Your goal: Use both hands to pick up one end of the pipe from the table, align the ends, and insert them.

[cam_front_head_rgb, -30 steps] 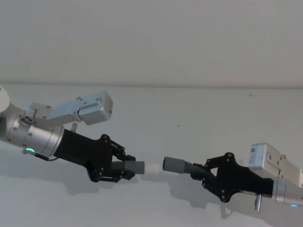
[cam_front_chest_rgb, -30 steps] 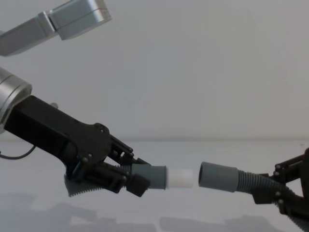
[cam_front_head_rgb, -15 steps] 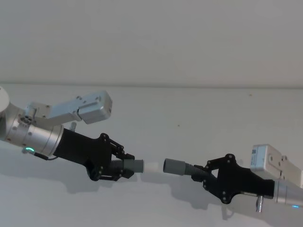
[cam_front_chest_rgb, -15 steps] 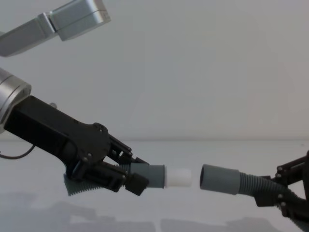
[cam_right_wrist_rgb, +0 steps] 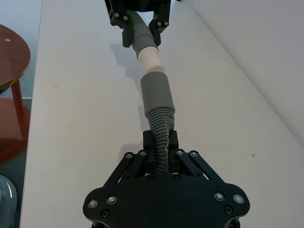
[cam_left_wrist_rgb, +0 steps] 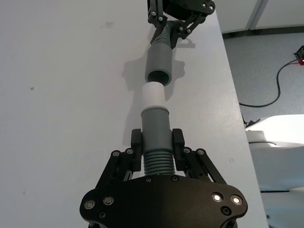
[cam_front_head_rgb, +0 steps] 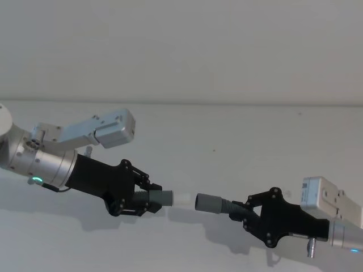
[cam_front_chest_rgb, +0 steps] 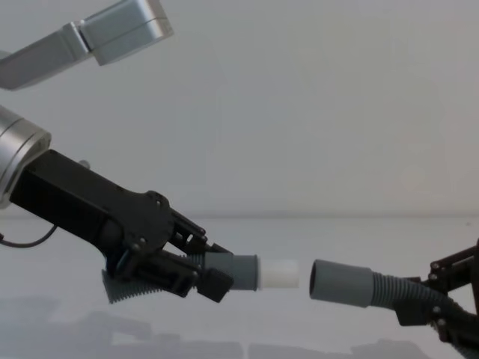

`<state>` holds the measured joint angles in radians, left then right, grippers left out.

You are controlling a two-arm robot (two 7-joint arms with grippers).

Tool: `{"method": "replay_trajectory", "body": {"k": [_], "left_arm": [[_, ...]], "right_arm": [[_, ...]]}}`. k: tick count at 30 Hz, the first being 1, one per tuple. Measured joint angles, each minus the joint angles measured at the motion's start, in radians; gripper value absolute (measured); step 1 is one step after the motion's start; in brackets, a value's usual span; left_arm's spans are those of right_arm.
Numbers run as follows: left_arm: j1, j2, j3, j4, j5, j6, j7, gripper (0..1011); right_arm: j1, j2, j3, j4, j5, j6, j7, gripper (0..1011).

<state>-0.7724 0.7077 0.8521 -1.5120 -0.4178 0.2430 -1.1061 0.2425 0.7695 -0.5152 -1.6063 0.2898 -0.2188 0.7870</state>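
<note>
Above the white table (cam_front_head_rgb: 227, 130), my left gripper (cam_front_head_rgb: 148, 198) is shut on a grey pipe piece (cam_front_chest_rgb: 238, 271) whose white spigot end (cam_front_chest_rgb: 279, 274) points right. My right gripper (cam_front_head_rgb: 241, 214) is shut on the corrugated part of the other pipe piece (cam_front_head_rgb: 218, 204), its open grey cuff end (cam_front_chest_rgb: 340, 282) facing the spigot. A small gap separates the two ends, and they are roughly in line. In the left wrist view the spigot (cam_left_wrist_rgb: 153, 95) sits just short of the cuff mouth (cam_left_wrist_rgb: 158, 76). In the right wrist view the cuff (cam_right_wrist_rgb: 156, 92) nearly meets the spigot (cam_right_wrist_rgb: 151, 60).
The table's near edge drops to a grey floor with a black cable (cam_left_wrist_rgb: 275, 85). A round brown stool (cam_right_wrist_rgb: 12, 66) stands off the table's near side. A plain pale wall rises behind the table.
The right gripper has barely moved with its pipe piece, so the gap between cuff and spigot is about the same. The left gripper has barely moved.
</note>
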Motion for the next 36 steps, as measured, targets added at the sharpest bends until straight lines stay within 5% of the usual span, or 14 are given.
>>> {"method": "replay_trajectory", "body": {"k": [36], "left_arm": [[-0.006, 0.013, 0.019, -0.009, -0.022, -0.013, 0.030, 361]], "right_arm": [[0.012, -0.026, -0.010, -0.007, -0.027, 0.017, -0.022, 141]]}}
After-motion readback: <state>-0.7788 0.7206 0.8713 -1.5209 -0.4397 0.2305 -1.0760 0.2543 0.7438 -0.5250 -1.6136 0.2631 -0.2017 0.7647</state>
